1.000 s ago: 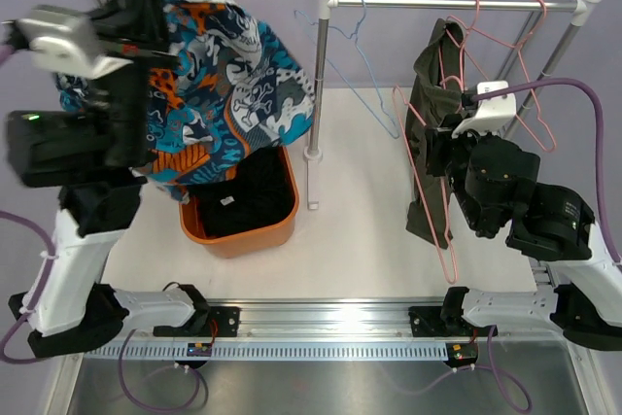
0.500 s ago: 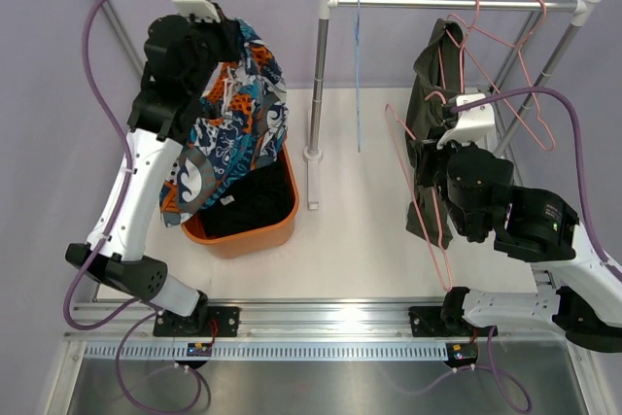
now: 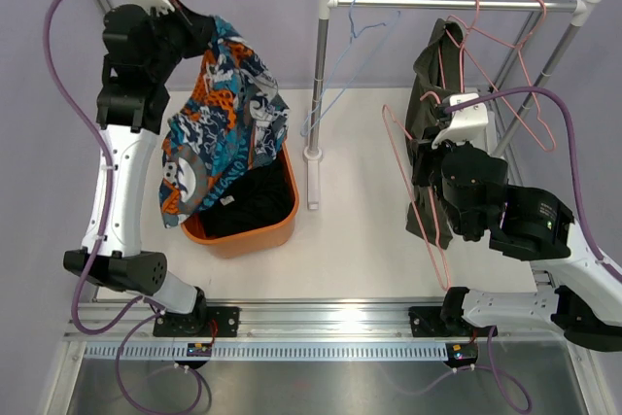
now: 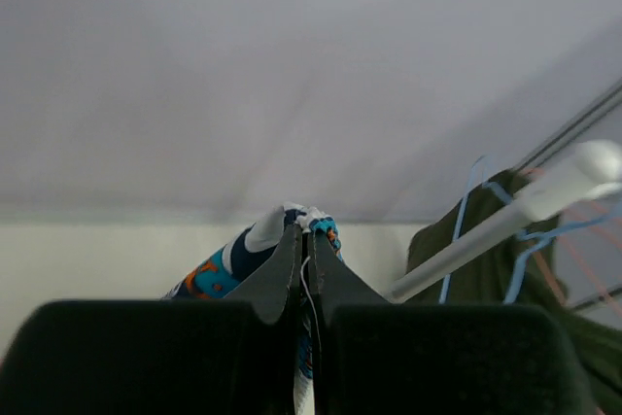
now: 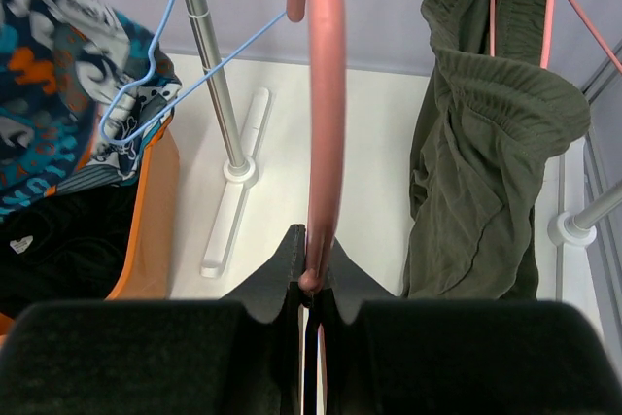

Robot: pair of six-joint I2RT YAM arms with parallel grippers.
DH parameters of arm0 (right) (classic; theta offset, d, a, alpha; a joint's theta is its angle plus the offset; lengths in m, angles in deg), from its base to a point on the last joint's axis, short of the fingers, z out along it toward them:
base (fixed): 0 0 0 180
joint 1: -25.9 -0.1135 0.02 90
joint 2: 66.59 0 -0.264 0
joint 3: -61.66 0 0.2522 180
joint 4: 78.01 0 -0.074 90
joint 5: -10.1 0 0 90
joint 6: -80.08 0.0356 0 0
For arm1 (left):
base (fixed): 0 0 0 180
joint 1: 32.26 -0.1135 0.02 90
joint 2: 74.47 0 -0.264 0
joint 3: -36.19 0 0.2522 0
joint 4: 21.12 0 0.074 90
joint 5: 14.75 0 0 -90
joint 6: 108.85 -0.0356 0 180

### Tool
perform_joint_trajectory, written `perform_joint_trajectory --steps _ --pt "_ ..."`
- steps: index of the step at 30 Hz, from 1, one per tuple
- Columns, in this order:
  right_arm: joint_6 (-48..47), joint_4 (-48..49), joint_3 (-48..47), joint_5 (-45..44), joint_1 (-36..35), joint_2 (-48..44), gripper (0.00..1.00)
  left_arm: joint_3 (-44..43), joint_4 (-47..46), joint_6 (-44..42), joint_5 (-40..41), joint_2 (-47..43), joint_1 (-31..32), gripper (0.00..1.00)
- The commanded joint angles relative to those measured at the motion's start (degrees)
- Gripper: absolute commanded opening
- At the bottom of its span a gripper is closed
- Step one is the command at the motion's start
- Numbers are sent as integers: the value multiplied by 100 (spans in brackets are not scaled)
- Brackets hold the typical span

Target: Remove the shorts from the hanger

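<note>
My left gripper [image 3: 202,28] is raised high at the back left and shut on the blue-white-orange patterned shorts [image 3: 222,128], which hang from it over the orange basket [image 3: 284,224]. In the left wrist view the fingers [image 4: 282,269] pinch the cloth's edge [image 4: 219,264]. The olive green shorts [image 3: 428,70] hang on a pink hanger [image 3: 406,167] at the right of the rail; they also show in the right wrist view [image 5: 486,143]. My right gripper [image 3: 426,157] is shut on the pink hanger's neck. Dark shorts [image 3: 243,201] lie in the basket.
The metal rail [image 3: 457,4] runs across the back on an upright pole [image 3: 316,94] with a foot on the table. An empty light-blue hanger [image 3: 340,65] dangles from the rail's left end. More pink hanger wires [image 3: 530,94] hang at the right end.
My left arm has swung down with the patterned shorts. The empty blue hanger swings on the rail. My right gripper stays on the pink hanger, barely shifted.
</note>
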Motion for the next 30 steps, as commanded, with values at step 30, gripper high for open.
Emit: perform_joint_trajectory --steps 30 --pt "-133 338 -166 69 37 107 0 2784 -3938 -601 -333 -3067 -10 0"
